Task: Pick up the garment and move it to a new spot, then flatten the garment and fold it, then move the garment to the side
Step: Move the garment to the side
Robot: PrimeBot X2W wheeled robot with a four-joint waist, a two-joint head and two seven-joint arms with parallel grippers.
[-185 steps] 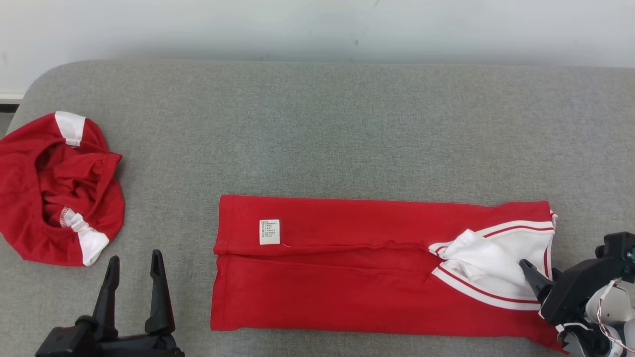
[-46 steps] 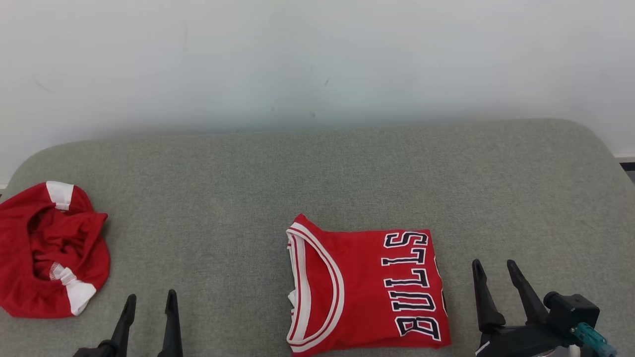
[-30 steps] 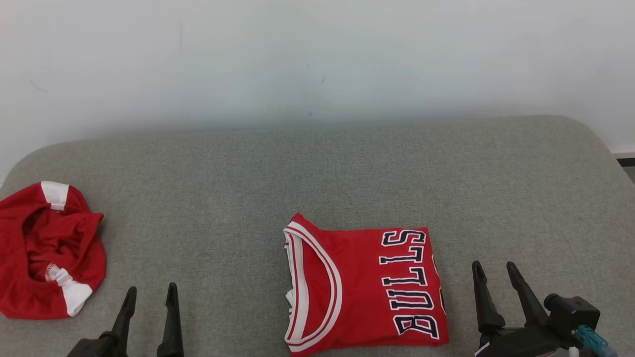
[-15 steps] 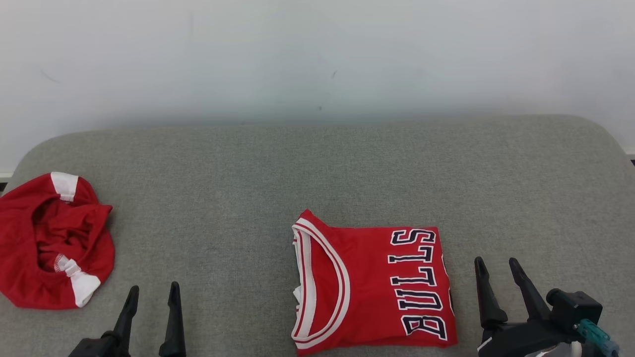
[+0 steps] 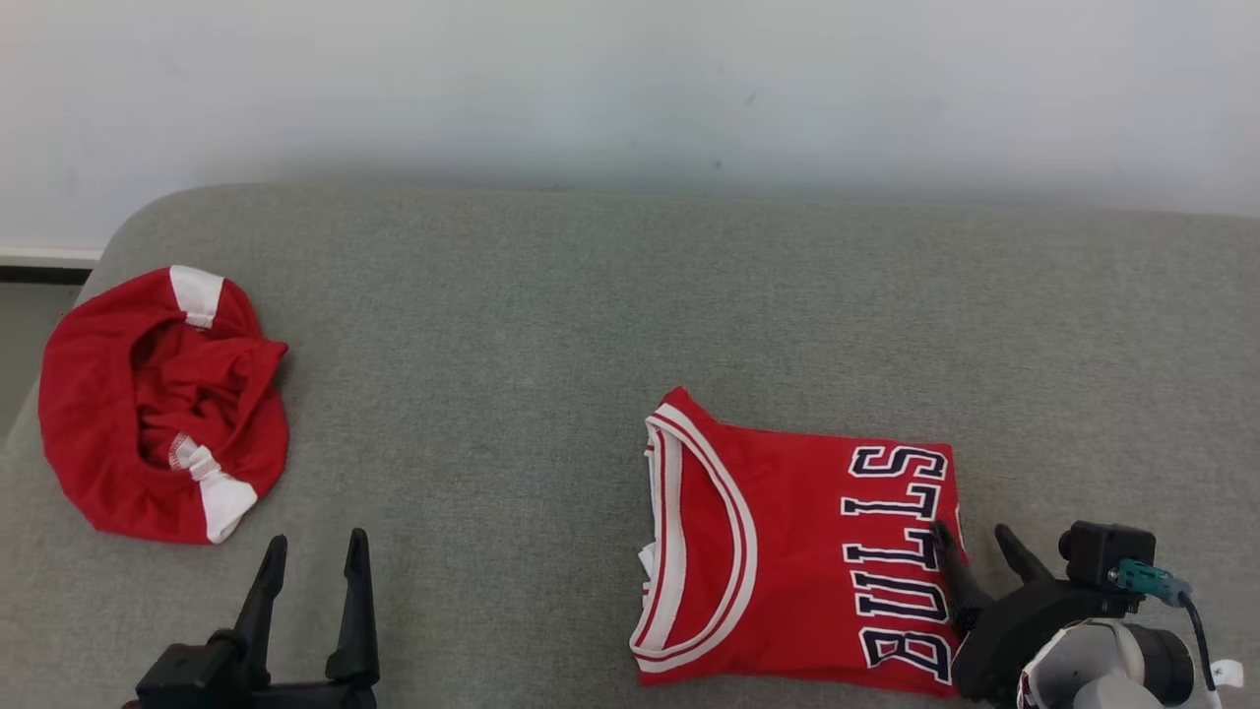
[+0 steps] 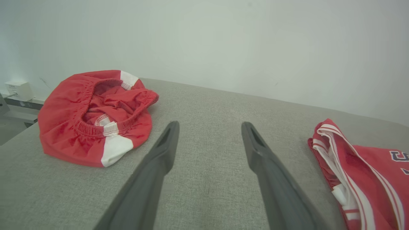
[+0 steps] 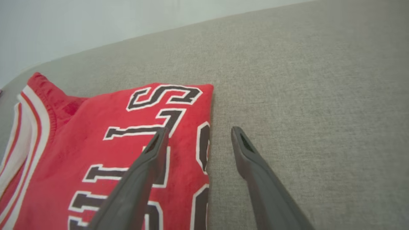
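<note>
Jersey (image 5: pixel 797 561) lies folded on the gray couch (image 5: pixel 492 345), right at the right gripper (image 5: pixel 972 534): one finger over its side edge, one just past it. Both fingers are spread, holding nothing. Left gripper (image 5: pixel 317 540), also spread and empty, sits much farther away.

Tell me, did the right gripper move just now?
Yes. The right gripper slid left toward the jersey; one finger is now over its edge.

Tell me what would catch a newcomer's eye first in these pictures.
A folded red jersey lettered BULLS lies front right on the grey fabric surface, the right gripper open, fingers astride its lettered edge. A crumpled red-and-white garment sits far left, beyond the open left gripper.
</note>
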